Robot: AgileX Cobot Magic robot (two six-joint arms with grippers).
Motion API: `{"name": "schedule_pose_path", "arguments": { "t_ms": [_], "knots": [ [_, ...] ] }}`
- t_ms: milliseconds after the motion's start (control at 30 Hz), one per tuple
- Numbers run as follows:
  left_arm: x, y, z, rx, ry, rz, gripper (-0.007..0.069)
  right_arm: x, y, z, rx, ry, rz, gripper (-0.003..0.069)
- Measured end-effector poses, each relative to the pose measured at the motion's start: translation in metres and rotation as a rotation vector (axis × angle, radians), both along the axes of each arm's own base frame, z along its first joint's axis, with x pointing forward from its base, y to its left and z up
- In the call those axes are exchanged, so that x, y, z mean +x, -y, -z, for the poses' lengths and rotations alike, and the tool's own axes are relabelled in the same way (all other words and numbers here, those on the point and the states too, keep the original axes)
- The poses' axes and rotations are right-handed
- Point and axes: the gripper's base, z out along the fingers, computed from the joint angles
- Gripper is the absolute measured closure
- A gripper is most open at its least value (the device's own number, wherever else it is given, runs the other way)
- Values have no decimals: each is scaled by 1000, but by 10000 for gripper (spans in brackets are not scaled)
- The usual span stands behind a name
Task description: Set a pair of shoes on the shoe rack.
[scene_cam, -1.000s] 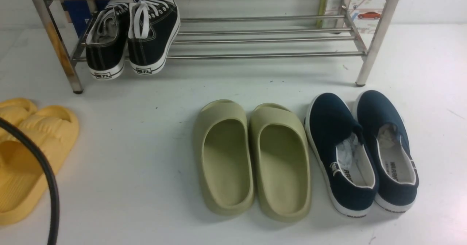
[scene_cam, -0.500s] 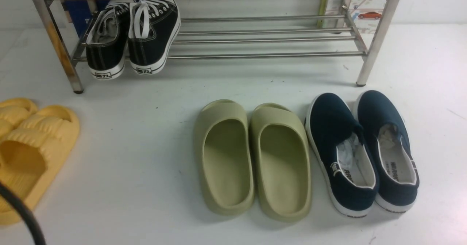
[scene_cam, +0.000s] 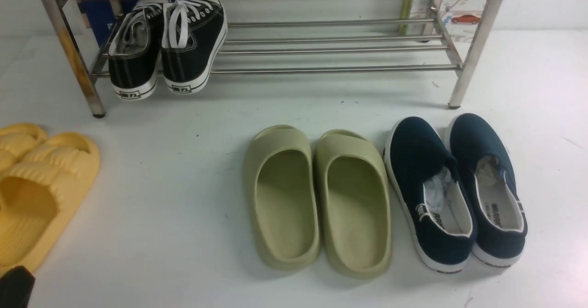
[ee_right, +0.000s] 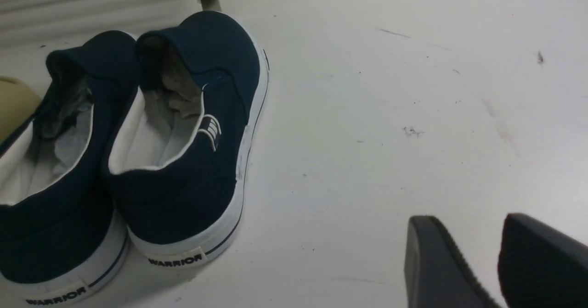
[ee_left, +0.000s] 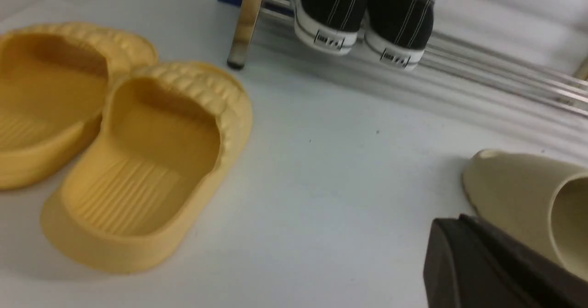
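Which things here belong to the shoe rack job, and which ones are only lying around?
Job:
- black sneakers, already on the rack
- shoe rack

Lying around:
- green slides
- navy slip-ons
- yellow slippers

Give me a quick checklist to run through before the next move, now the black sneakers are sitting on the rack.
1. Black sneakers both on the shoe rack: ok, side by side at its left end, heels overhanging the front tube.
2. Left end effector empty: ok, shut, holding nothing.
3. Right end effector empty: ok, open above bare floor.
4. Olive slides and navy slip-ons untouched on the floor: ok.
5. Sneakers seated stably: cannot tell.
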Motion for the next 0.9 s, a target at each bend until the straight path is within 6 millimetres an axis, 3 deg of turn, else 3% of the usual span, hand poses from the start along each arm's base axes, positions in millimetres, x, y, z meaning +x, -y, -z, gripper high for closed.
{"name": "schedule_pose_path", "arguments": {
  "t_ms": [467, 900],
  "knots": [
    [-2, 4, 20, 82, -137, 110, 638, 0, 0, 0, 0, 0, 0, 412],
    [-2, 4, 21, 104, -144, 118, 638, 0, 0, 0, 0, 0, 0, 412]
  ]
}}
